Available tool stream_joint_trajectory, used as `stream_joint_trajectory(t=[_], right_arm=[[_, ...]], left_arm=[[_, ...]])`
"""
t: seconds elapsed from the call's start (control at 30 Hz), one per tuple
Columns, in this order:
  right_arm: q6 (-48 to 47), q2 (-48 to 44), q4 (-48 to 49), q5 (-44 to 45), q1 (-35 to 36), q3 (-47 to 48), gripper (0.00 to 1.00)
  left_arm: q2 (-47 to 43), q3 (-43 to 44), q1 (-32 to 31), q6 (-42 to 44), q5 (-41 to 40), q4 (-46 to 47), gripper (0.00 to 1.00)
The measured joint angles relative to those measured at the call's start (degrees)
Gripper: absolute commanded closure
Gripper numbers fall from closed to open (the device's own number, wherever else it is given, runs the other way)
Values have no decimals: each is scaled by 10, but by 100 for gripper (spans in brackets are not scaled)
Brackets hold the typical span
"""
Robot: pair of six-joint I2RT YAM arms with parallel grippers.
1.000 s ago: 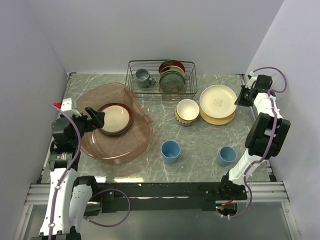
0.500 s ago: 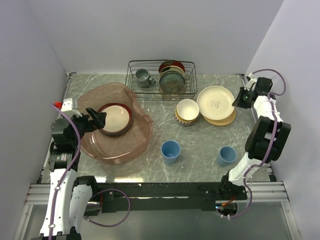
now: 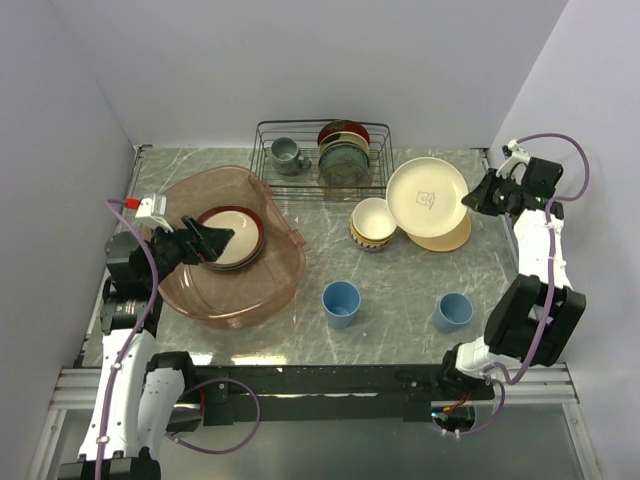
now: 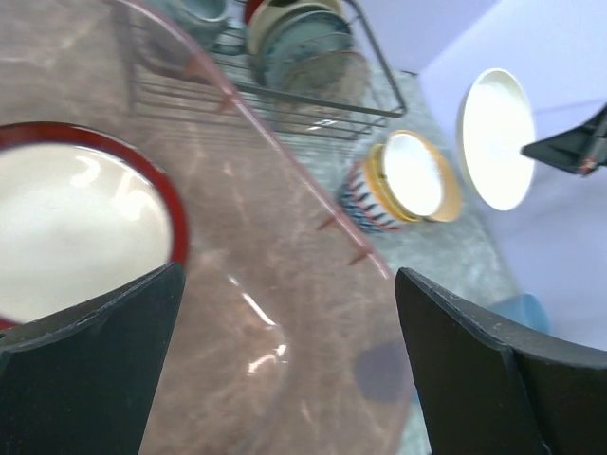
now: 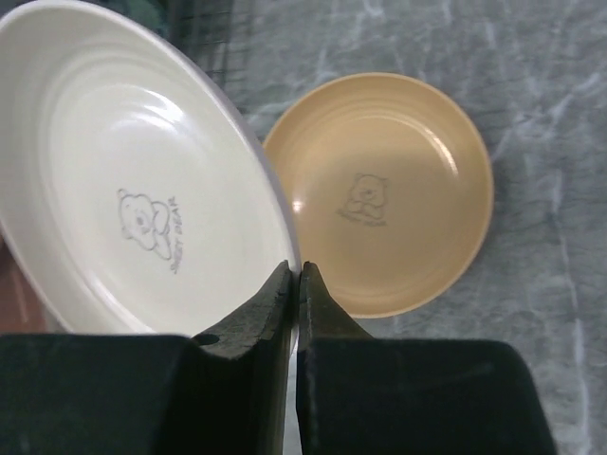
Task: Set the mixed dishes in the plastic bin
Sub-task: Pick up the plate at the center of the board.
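**Cream plate in hand, bin across the table**

The cream plate [image 5: 142,218] is pinched by its rim in my right gripper [image 5: 294,280], jaws clamped tight on the edge. It hangs tilted over the far right of the table, and from above it still partly overlaps the yellow-orange plate [image 3: 445,238] lying flat below it. So I judge the step in hand to be the carry. The pickup looks done, and the plastic bin [image 3: 262,290] sits well apart on the left side.

Next I need a long sweep left with the plate held high enough, then a gentle lowering into the bin.

The cream bowl [image 3: 375,217], nested in the red-patterned bowl [image 3: 366,241], stands just beside the plate on that line. The black wire rack [image 3: 300,180] with its grey mug [image 3: 287,154] is close behind.

My left gripper [image 3: 218,240] hovers released, jaws wide, right above the red-rimmed plate [image 3: 247,226] already in the bin. It occupies the drop spot and should clear out first.

Two light-blue cups [image 3: 341,300] wait nearer me, below the likely path.
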Motion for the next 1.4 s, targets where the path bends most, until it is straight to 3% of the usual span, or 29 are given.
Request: stream_joint_trajectory(t=[0.37, 0.67, 0.93, 1.2, 1.4], right_arm=[[8, -94, -18, -63, 1, -16, 100], [-12, -119, -45, -78, 10, -31, 100], [-43, -150, -68, -73, 77, -46, 100], [-77, -164, -88, -72, 155, -46, 100], [-94, -164, -97, -71, 190, -50, 100]], left_arm=[[-9, 0, -31, -116, 45, 27, 1], [-8, 1, -142, -178, 5, 50, 1], [47, 19, -280, -194, -103, 55, 1], [164, 111, -460, -186, -268, 24, 1], [265, 193, -552, -173, -381, -15, 11]])
